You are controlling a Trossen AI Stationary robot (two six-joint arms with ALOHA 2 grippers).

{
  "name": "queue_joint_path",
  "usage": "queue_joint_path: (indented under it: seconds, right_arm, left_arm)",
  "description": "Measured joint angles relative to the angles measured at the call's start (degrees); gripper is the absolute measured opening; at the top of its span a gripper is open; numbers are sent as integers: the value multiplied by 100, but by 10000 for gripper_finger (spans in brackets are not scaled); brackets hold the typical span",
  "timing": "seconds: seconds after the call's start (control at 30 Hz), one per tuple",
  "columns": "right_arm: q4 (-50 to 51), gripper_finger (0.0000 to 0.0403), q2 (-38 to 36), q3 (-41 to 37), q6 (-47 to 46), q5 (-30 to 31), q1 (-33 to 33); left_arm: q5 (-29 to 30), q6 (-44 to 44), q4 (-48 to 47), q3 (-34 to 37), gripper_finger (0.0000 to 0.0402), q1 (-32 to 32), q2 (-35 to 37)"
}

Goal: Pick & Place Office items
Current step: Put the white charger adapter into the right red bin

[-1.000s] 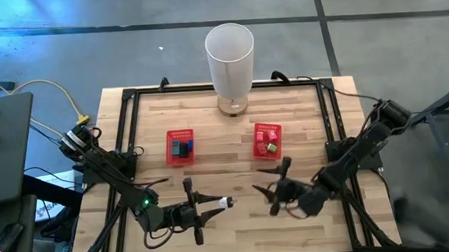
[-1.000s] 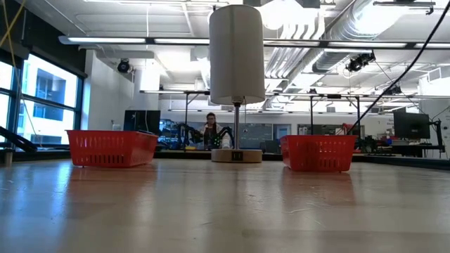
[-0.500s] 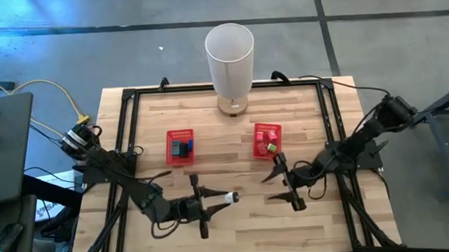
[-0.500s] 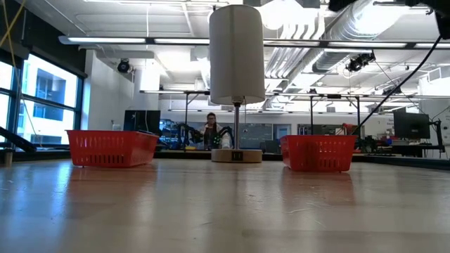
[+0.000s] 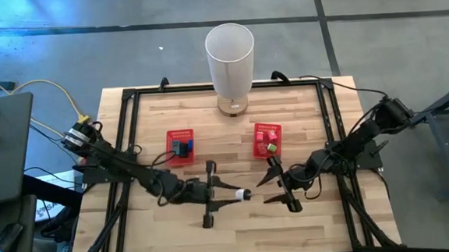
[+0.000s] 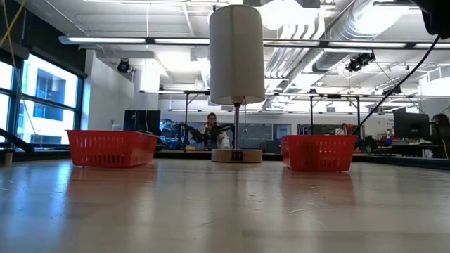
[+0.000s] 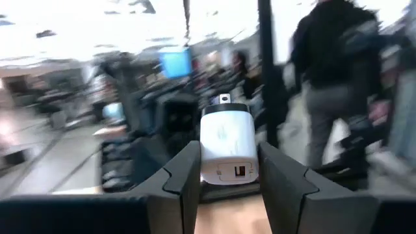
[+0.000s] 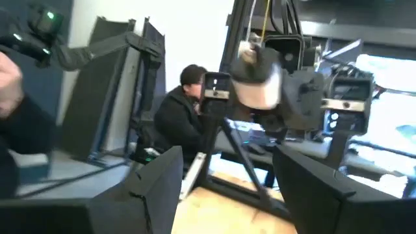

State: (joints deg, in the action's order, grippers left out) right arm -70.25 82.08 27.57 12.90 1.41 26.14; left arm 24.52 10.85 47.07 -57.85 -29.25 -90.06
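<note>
A small white plug adapter (image 5: 239, 194), one of the office items, is held above the table's middle by my left gripper (image 5: 229, 194), which is shut on it. It fills the gap between the fingers in the left wrist view (image 7: 227, 149). My right gripper (image 5: 269, 187) stands open just to its right, facing it, with nothing between its fingers (image 8: 227, 188). Other office items lie in the left red basket (image 5: 181, 146) and the right red basket (image 5: 267, 140). My left gripper pinches the adapter by its two flat sides (image 7: 203, 156) between the two fingers. The fingers lie about level and point toward the table's right. The adapter is lifted clear of the table; its dark far end (image 5: 246, 193) sticks out past the fingertips.
A tall white cylinder (image 5: 230, 59) stands on a stand at the table's far middle, behind the two baskets (image 6: 112, 147) (image 6: 318, 152). A black frame (image 5: 128, 132) runs around the table. A person (image 8: 179, 110) shows beyond the table.
My left gripper has carried the adapter toward the table's right and a little toward the far edge, rolling as it went. My right gripper has risen, moved a little toward the near side and turned to face the adapter, staying open.
</note>
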Motion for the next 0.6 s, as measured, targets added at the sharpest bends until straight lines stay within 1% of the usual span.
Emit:
queue_joint_path:
  seconds: [0.07, 0.27, 0.43, 0.53, 0.6]
  right_arm:
    - [-48, 227, 0, 0, 177, 164, 41]
    - [-426, 227, 0, 2, 658, 516, 58]
    - [-665, 227, 0, 2, 1052, 847, 43]
    - [-940, 227, 0, 2, 1094, 1397, 38]
    - [-1109, 227, 0, 2, 1090, 1715, -8]
  left_arm:
    - [-461, -186, 300, 91, 118, 172, 0]
    - [-932, -781, 1039, 540, 118, 732, 0]
    - [-1683, -1251, 2125, 1071, 118, 1123, -64]
    - [-1742, -1413, 2754, 1275, 118, 1275, -256]
    - [-1735, -1428, 3005, 1346, 118, 1343, -419]
